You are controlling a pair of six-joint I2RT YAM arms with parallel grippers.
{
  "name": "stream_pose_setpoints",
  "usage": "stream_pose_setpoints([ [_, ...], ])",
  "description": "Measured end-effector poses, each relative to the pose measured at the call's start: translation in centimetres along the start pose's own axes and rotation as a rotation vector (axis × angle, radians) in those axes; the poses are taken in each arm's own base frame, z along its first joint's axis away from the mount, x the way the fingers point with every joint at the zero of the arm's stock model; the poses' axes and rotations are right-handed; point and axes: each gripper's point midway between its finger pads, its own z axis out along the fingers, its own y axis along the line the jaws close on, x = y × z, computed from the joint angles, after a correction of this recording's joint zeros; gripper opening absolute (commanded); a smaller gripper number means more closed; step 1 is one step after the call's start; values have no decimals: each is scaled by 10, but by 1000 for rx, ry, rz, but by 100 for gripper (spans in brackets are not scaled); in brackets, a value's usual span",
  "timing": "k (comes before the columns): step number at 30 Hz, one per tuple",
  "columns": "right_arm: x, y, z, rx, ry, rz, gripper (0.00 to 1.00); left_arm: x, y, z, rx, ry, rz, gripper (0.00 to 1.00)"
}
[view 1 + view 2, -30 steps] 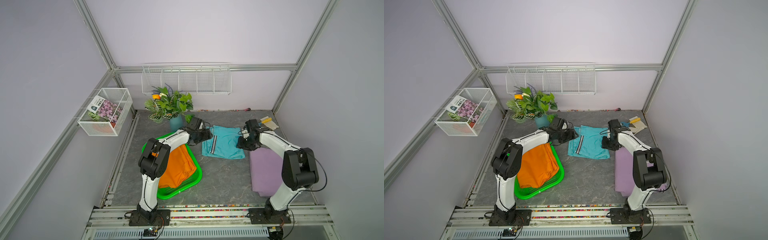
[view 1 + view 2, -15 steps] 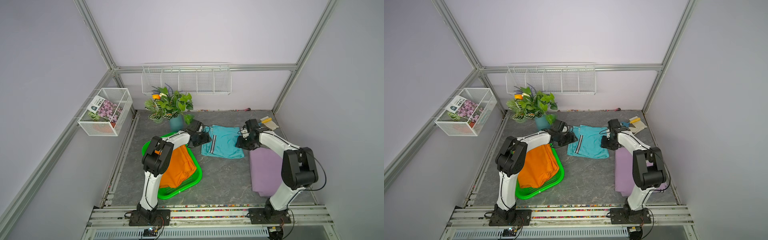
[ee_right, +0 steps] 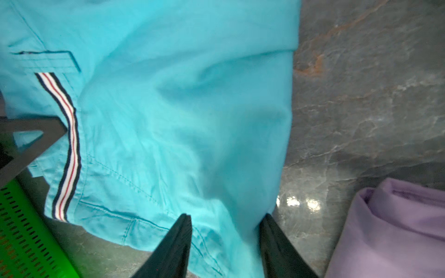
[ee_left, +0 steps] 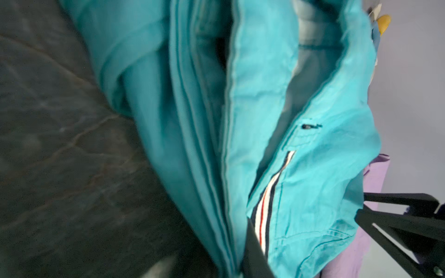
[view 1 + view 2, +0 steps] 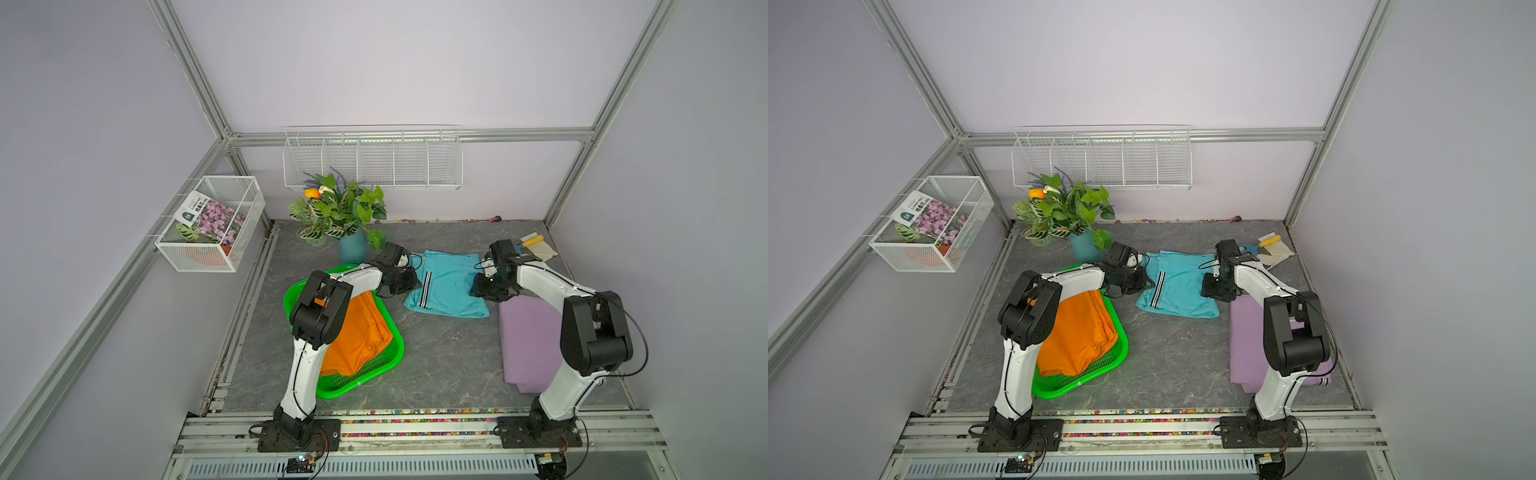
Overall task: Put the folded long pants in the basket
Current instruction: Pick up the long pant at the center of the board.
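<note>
As left claw [image 5: 416,286] clamps teal pants [image 5: 451,286], right claw [image 3: 226,216] straddles opposite edge

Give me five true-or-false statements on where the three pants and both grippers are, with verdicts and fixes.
1. The orange pants lie in the green basket. True.
2. The teal pants are in the basket too. False: they lie on the table, beside the basket.
3. The left gripper is shut on the teal pants' edge. True.
4. The right gripper hovers over the lavender pants. False: its jaws stand apart at the teal pants' other edge, cloth between them.
5. The lavender pants lie on the table. True.
</note>
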Motion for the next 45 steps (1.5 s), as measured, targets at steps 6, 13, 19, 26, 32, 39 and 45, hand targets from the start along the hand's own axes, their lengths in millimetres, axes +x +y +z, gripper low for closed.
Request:
stream_pose_setpoints([
  [6,-13,-8,0,-67,-19,56,67,1,1,-1,-16,6,25,0],
  [13,-21,-2,24,-144,2,71,67,1,1,-1,-18,8,28,0],
  [19,-20,-7,33,-139,0,72,65,2,2,-1,-20,11,25,0],
  [26,-26,-24,20,-43,-60,52,78,2,2,-1,-21,12,25,0],
  [32,-35,-22,27,-86,-51,50,77,2,2,-2,-23,15,22,0],
  [39,-35,-4,37,-179,-41,25,66,3,2,-2,-24,20,18,0],
  [45,-29,2,41,-217,-20,37,2,3,-1,-4,-28,30,10,0],
])
